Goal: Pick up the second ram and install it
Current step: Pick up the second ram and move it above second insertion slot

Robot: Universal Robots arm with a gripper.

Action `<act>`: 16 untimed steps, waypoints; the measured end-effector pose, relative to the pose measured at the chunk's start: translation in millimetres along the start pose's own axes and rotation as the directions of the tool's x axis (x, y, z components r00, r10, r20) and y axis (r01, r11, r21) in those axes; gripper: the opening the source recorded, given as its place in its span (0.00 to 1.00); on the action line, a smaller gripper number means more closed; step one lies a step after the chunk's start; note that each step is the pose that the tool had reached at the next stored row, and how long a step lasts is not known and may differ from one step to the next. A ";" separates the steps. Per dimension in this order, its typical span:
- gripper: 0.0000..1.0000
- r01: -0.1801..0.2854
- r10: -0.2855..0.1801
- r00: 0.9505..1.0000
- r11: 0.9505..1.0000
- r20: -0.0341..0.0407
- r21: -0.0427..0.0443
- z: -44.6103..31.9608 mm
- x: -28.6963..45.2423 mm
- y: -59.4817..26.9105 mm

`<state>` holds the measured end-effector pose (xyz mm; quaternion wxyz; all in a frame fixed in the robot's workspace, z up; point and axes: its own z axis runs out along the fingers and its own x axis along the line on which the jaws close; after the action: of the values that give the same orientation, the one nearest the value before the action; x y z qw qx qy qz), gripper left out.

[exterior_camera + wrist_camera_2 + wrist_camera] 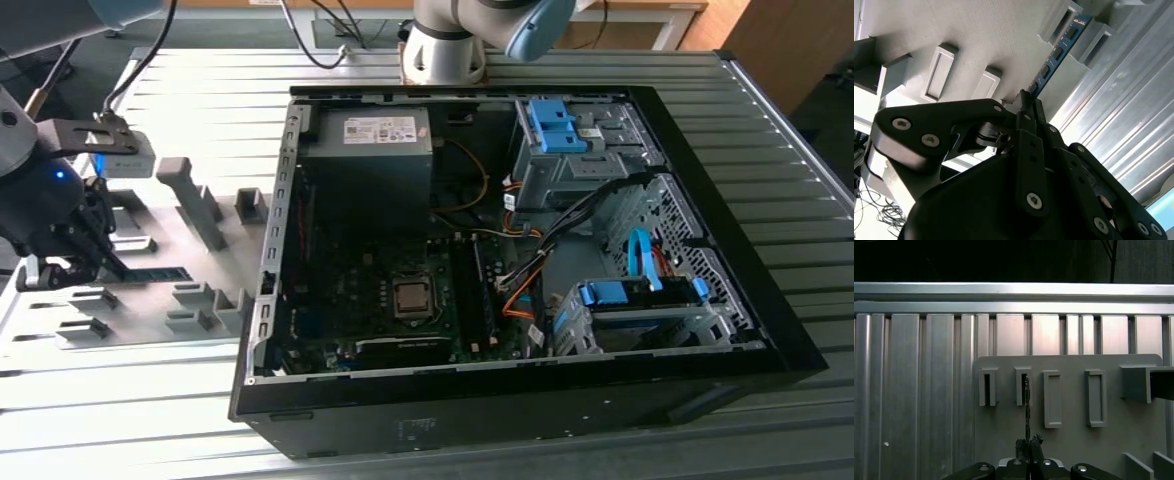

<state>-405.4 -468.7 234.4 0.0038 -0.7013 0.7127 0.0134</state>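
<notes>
The second ram (1056, 52) has its near end hidden between the fingers of the end effector (1026, 102), which clamp it; farther off, it passes in front of a grey holder block (1100, 40). In the first wrist view it shows edge-on, chips unseen

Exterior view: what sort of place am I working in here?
Most likely a robotics lab bench for PC assembly: an open computer case lies on a ribbed aluminium table, a grey fixture plate with holder blocks beside it, where the pincer grips the second ram.
</notes>
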 end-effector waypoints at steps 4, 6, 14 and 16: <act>0.14 0.000 0.000 1.000 1.000 0.000 0.000 0.0 0.0 0.0; 0.14 0.000 0.000 1.000 1.000 0.000 0.000 0.0 0.0 0.0; 0.14 0.000 0.000 1.000 1.000 0.000 0.000 -6.4 -0.2 0.1; 0.14 0.000 0.000 1.000 1.000 0.000 0.000 -8.9 -0.2 0.1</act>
<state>-405.3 -468.7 243.3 0.0038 -0.7011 0.7129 0.0134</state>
